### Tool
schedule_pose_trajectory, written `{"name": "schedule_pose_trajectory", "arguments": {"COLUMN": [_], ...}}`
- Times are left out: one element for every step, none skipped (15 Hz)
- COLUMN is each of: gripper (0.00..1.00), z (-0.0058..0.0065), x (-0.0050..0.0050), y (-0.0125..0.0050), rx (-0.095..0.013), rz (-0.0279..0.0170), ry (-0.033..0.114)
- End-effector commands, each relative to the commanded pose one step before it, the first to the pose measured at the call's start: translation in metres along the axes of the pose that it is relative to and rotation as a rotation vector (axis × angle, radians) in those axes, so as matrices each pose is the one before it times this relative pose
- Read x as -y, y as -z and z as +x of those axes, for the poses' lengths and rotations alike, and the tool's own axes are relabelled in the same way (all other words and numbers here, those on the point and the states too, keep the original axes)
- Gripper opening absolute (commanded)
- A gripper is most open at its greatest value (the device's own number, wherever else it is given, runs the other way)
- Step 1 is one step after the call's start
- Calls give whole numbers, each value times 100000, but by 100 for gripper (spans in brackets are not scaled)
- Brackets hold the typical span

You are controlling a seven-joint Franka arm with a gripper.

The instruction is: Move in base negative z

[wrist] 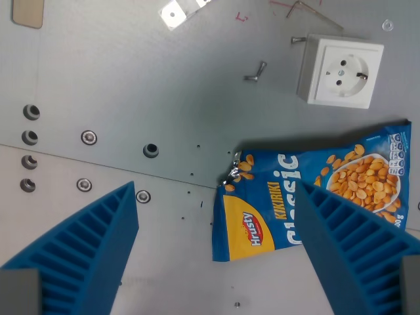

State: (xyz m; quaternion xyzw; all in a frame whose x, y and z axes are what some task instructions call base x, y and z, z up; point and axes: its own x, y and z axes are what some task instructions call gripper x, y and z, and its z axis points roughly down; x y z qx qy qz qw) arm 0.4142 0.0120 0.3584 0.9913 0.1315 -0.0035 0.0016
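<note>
There is a single wrist view, looking straight down on the desk from fairly close above. The gripper's two blue fingers enter the frame from 7 and 5 o'clock, pointing toward 12.

I see a grey metal surface dotted with dark holes and silvery screw heads. The snack bag is bright blue with a yellow panel, a red logo, white and yellow lettering and a picture of golden-orange peanuts. The socket box is white. My tool's fingers are blue, ribbed.
</note>
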Motion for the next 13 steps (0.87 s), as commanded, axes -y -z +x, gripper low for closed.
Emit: {"name": "schedule_pose_trajectory", "arguments": {"gripper": [100, 100, 100, 100, 100, 100, 100, 100, 100, 100, 100, 100, 100], "z": [-31, 7, 8, 12, 18, 23, 29, 34, 39, 44, 49, 53, 57], "x": [6, 2, 2, 1, 0, -2, -3, -4, -6, -7, -8, -9, -11], "y": [-222, -500, -500, -500, -500, -500, -500, -500, -500, -500, -500, -500, -500], "rx": [-658, 0, 0, 0, 0, 0, 0, 0, 0, 0, 0, 0, 0], "rz": [-160, 0, 0, 0, 0, 0, 0, 0, 0, 0, 0, 0, 0], "ry": [20, 0, 0, 0, 0, 0, 0, 0, 0, 0, 0, 0, 0]}}
